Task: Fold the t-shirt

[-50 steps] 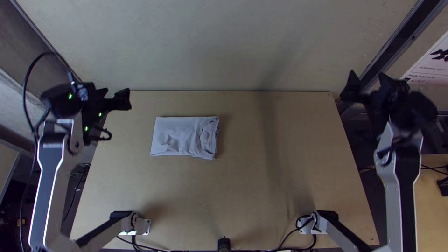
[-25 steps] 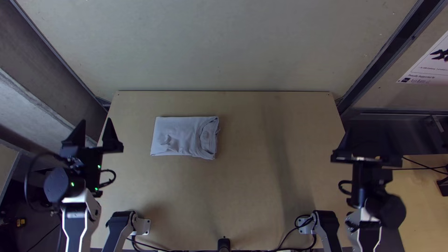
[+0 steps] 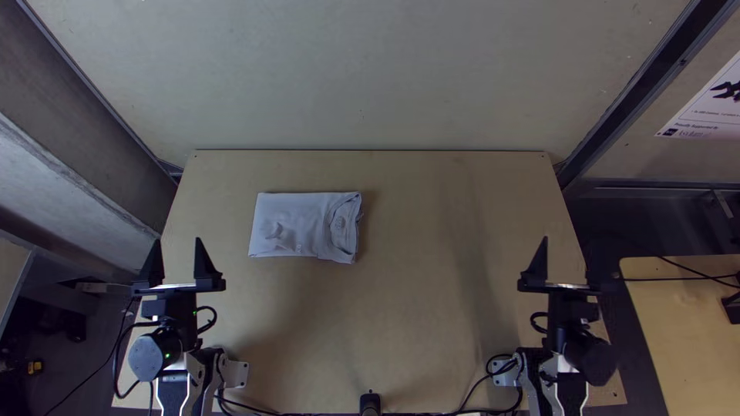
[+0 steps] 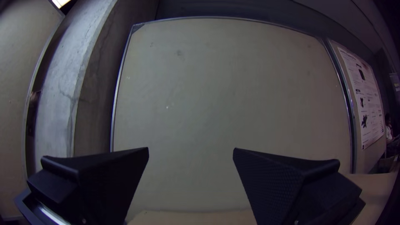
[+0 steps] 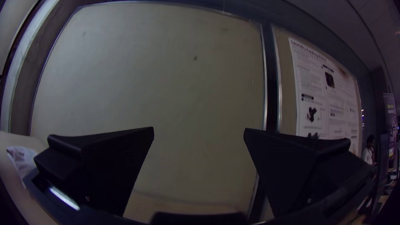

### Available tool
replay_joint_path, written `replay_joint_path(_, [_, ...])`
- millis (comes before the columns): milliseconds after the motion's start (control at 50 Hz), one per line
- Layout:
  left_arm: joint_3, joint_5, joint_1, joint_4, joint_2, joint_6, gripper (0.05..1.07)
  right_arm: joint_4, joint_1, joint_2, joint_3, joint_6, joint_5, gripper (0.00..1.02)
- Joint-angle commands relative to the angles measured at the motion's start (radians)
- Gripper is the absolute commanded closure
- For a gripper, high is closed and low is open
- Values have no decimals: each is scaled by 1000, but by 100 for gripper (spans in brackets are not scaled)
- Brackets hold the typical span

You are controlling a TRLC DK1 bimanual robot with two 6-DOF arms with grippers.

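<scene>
**T-shirt (image 3: 301,225) folded, lying nearer the left arm**

The T-shirt lies as a compact folded rectangle on the wooden table (image 3: 401,308), left of the middle and toward the far side. Its long axis runs left to right, with the collar (image 3: 339,223) at the right end and a small rumple on top.

The left gripper (image 3: 178,241) is apart from the cloth, out to its left; from those jaws the bundle lies to the right and a little farther. The right gripper (image 5: 199,128) is well off to the right. Both pairs of jaws stand spread, holding nothing, and point toward the far side.

The fold looks finished. Should the right end need tidying, the left arm seems better placed, but it would have to swing rightward rather than push straight ahead.
</scene>
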Motion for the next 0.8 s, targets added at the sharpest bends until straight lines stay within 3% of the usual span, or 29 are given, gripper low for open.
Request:
replay_joint_path(0, [-71, 3, -13, 28, -15, -3, 10, 24, -1, -8, -112, 11, 2, 3])
replay_joint_path(100, [-143, 3, -15, 28, -15, 3, 10, -63, 8, -4, -144, 53, 2, 3])
replay_joint_path(180, [-146, 1, -13, -80, -15, -34, 10, -186, 9, -5, -144, 96, 3, 3])
replay_joint_path(220, [-146, 1, -6, -138, -15, -43, 10, -276, 8, -5, -144, 64, 3, 3])
replay_joint_path(280, [-146, 1, -7, -216, -15, -66, 10, -378, -4, -4, -137, -52, 5, 3])
replay_joint_path(300, [-146, 1, -4, -255, -15, -75, 10, -379, -11, -1, -137, -85, 5, 3])
replay_joint_path(380, [-140, 13, -2, -357, -12, -81, 10, -378, -21, -4, -137, -86, 5, 3])
replay_joint_path(780, [-140, 15, 19, -356, -12, -81, 10, -378, -15, -4, -137, -86, 5, 3])
